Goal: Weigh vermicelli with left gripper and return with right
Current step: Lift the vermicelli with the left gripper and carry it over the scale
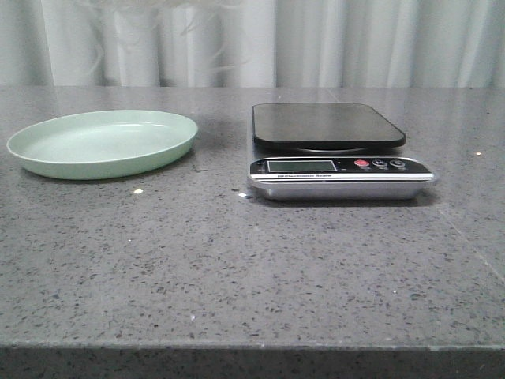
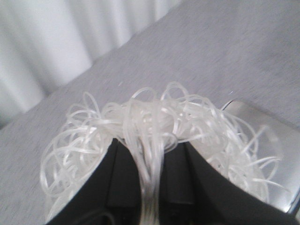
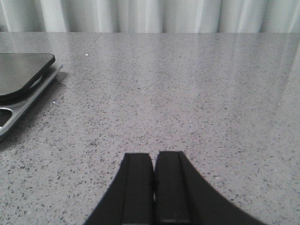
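Vermicelli (image 2: pixel 154 136) hangs pinched between the left gripper's (image 2: pixel 151 187) closed fingers, strands puffing out around them in the air, with a corner of the scale (image 2: pixel 262 154) showing below. Loose curls could snag or drop off beside the platform (spoiling the reading) if released off-centre. Plate (image 1: pixel 102 142) sits bare; the right gripper (image 3: pixel 154 187), fingers together and holding nothing, rests low near the scale.

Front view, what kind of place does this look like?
Probably a lab test bench staged as a kitchen counter: a speckled grey stone countertop, a silver digital kitchen scale, a pale green round plate, and plain white curtains behind.
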Tool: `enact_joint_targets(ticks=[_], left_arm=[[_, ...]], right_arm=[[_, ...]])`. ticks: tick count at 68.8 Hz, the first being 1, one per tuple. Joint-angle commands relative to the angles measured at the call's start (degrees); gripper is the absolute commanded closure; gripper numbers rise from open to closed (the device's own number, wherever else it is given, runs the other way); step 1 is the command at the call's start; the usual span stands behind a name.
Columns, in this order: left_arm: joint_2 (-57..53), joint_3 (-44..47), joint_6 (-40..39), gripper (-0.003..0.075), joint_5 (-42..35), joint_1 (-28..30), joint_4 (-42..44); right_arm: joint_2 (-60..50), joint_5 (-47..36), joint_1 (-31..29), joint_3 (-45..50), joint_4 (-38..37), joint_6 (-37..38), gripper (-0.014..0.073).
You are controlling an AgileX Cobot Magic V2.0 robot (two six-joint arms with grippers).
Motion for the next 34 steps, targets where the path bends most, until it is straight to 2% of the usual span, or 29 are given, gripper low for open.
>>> enact_joint_targets(ticks=[1, 15, 34], left_arm=[[-2.7, -2.7, -0.1, 0.0575, -5.9, -4.8, -3.7], [0.6, -2.7, -0.1, 0.0575, -10.1, -13.1, -3.7], [8.7, -2.7, -0.1, 0.0575, -14.3, -16.4, -3.7]], right_arm=[[-0.9, -5.1, -0.4, -0.5, 0.1, -0.3, 0.0442], [-0.9, -5.1, -0.4, -0.5, 0.1, -0.3, 0.0442], [-0.9, -5.4, -0.4, -0.5, 0.3, -0.3, 0.0442]])
